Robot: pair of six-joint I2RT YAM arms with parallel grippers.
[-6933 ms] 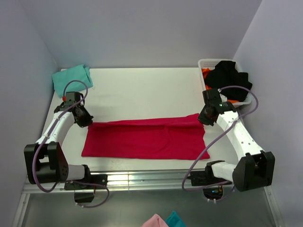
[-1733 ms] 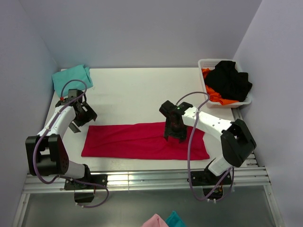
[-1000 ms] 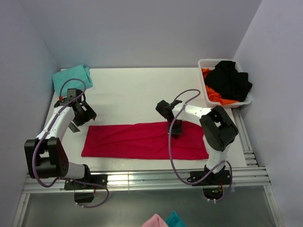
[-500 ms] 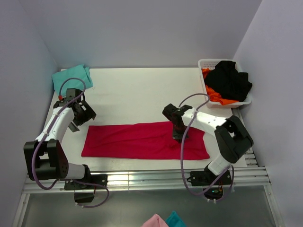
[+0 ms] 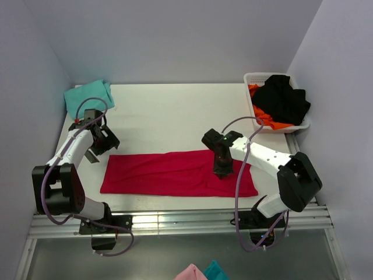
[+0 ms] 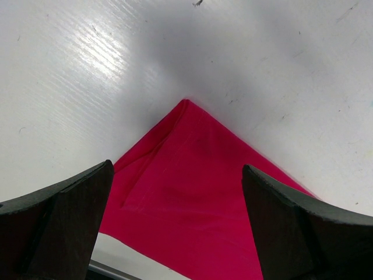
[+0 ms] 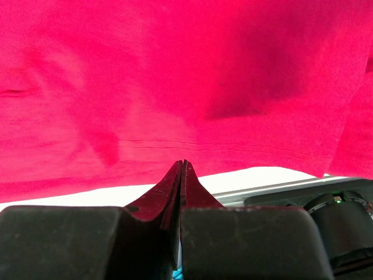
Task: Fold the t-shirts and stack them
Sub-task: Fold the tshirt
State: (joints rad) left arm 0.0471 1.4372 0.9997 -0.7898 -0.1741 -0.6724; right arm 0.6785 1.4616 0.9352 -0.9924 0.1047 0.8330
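A crimson-red t-shirt (image 5: 175,174) lies folded into a long flat strip across the near half of the table. A teal t-shirt (image 5: 87,96) sits bunched in the far left corner. My left gripper (image 5: 100,144) hangs open just beyond the strip's far left corner; in the left wrist view that red corner (image 6: 198,192) lies between and below the spread fingers of the left gripper (image 6: 176,175). My right gripper (image 5: 222,169) is shut and points down onto the strip's right part. In the right wrist view the right gripper (image 7: 182,166) holds nothing, with red cloth (image 7: 175,76) under it.
A white basket (image 5: 256,77) at the far right holds a black garment (image 5: 282,99) over an orange one (image 5: 265,119). White tabletop (image 5: 175,116) stretches behind the strip. A metal rail (image 5: 175,221) runs along the near edge. Grey walls close in left, right and behind.
My shut right gripper has slid a little to the left and nearer across the red strip. The left arm has hardly moved and is now open.
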